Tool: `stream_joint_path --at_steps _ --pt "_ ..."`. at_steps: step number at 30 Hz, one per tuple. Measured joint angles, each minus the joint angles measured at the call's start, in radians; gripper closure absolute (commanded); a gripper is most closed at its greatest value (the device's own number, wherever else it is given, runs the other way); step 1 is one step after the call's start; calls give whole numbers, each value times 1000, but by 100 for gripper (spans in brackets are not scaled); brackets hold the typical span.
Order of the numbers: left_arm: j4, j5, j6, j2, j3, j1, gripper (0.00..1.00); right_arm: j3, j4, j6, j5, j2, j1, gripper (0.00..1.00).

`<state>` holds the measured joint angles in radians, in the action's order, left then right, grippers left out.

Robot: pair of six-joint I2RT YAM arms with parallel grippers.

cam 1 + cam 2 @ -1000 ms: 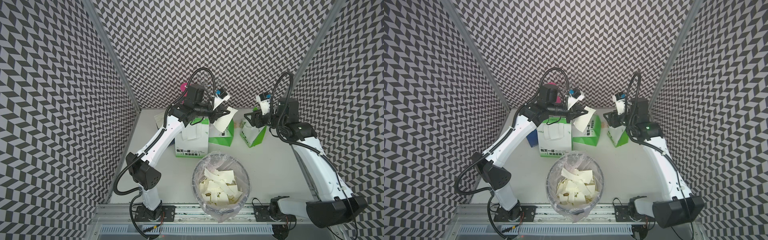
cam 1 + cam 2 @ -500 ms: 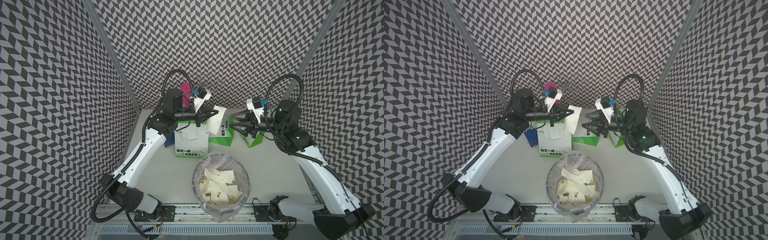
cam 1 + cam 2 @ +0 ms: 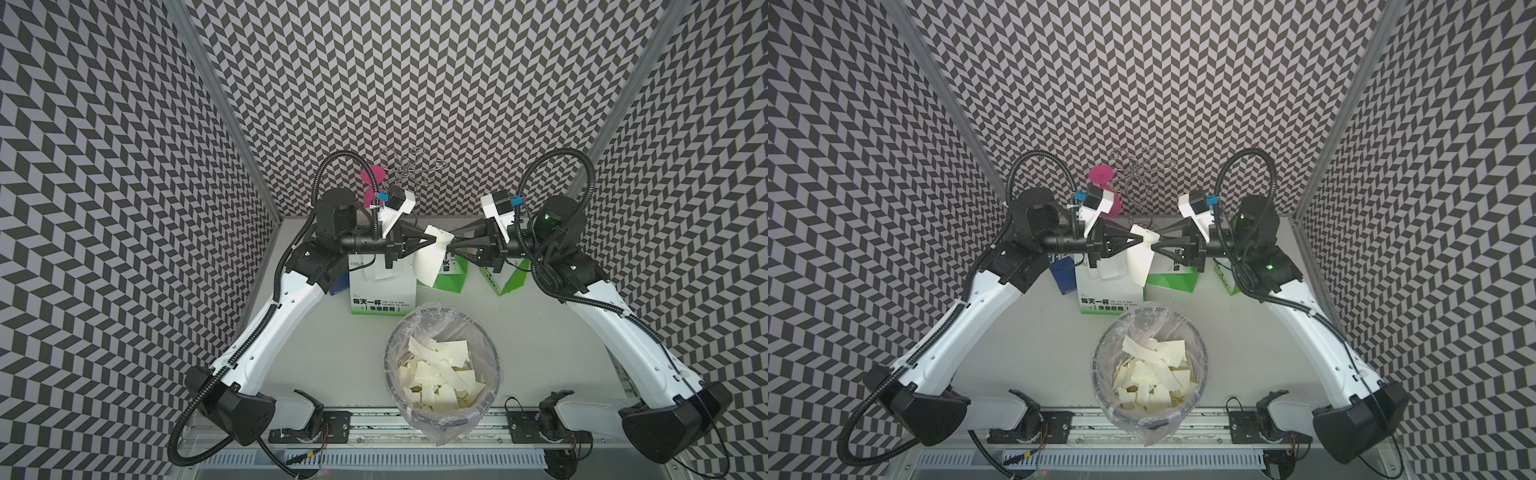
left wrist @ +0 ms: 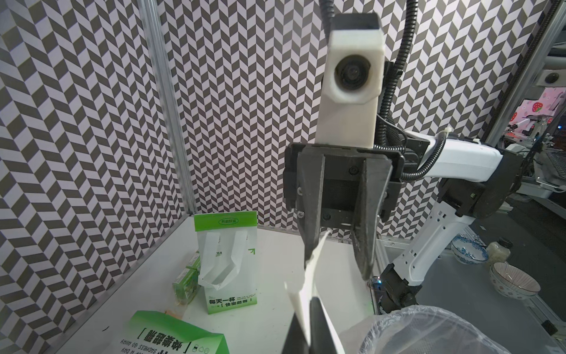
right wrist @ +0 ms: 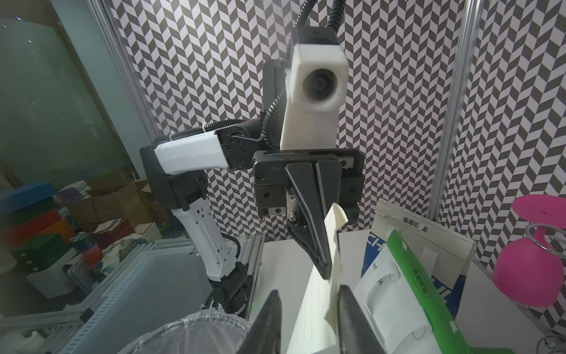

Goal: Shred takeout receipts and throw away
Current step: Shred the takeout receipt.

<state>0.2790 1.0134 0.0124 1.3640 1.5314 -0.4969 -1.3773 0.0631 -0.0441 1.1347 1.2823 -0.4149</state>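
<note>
Left gripper [image 3: 433,240]: clamped shut on the top corner of the takeout receipt [image 3: 429,262], long axis hanging straight down from the tips. Right gripper [image 3: 451,243]: tip to tip opposite, jaws part-spread astride the same top edge, not yet pinching. Open air either side for pulling apart; lined bin [image 3: 385,365] below, toward the bases; paper bag [image 3: 382,297] just beneath.

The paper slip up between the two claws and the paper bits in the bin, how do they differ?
The held receipt is one long slip, hanging in the air from the shut left gripper; the scraps are many small ragged pieces, lying piled in the lined bin. Both are cream paper.
</note>
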Motion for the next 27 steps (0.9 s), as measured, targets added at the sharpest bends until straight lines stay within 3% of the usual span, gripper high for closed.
stream_joint_path --at_steps 6,10,14,16,19,27 --pt "-25 38 -10 0 -11 0 100 -1 -19 -16 8 17 -7 84" --pt "-27 55 -11 0 -25 0 99 -8 -33 -27 13 32 -15 99" --pt "-30 63 -12 0 -25 0 91 -16 -25 -22 14 35 -16 100" --pt "-33 66 -12 0 -25 0 78 -25 -10 -6 10 35 -17 100" --pt "-32 73 -32 0 -25 0 68 -43 31 33 -14 35 -18 100" --pt "-32 86 -79 3 -2 0 65 -66 125 140 -65 35 -32 100"
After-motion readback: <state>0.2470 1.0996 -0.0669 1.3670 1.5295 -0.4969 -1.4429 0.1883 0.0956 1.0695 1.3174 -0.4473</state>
